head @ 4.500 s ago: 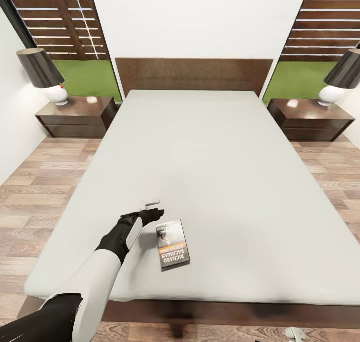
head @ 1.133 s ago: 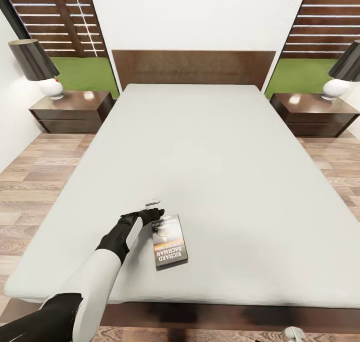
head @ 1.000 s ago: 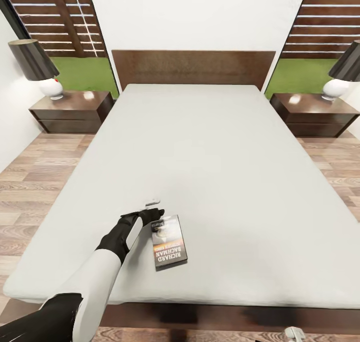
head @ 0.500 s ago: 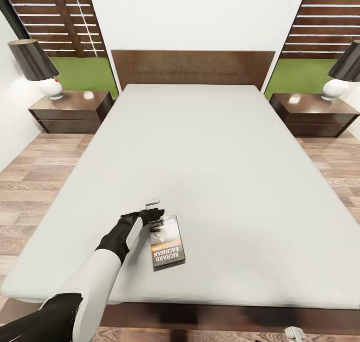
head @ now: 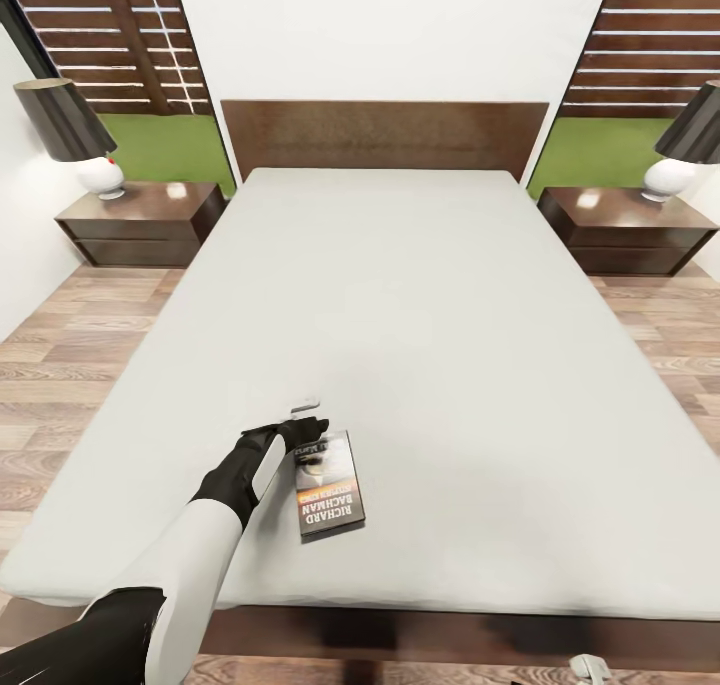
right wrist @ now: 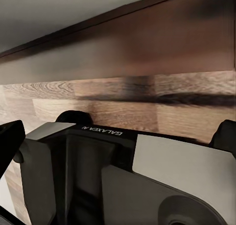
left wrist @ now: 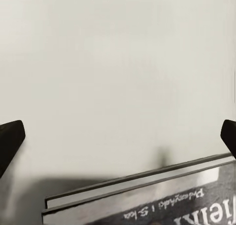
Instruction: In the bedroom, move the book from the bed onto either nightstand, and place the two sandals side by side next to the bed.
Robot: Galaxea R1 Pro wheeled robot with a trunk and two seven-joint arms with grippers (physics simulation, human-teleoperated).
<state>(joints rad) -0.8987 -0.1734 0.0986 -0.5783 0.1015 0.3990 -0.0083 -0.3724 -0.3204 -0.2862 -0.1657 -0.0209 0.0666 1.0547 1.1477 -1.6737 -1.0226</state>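
The book lies flat near the foot of the bed, a dark paperback with orange and white lettering. My left gripper hovers open just past the book's far corner, not touching it. In the left wrist view the book's edge lies on the pale mattress, and the left gripper is spread wide with nothing between its dark fingertips. My right gripper is open and empty, low beside the bed's wooden frame. One nightstand stands left of the headboard, another nightstand right. The sandals are out of view.
Each nightstand carries a lamp, the left lamp and the right lamp, with bare top beside it. Wood-plank floor runs along both sides of the bed. Windows with a slatted fence flank the white wall behind.
The whole view has crept sideways, so the book now sits closer to my left gripper in the picture. The arm holds the same pose and the book still lies flat.
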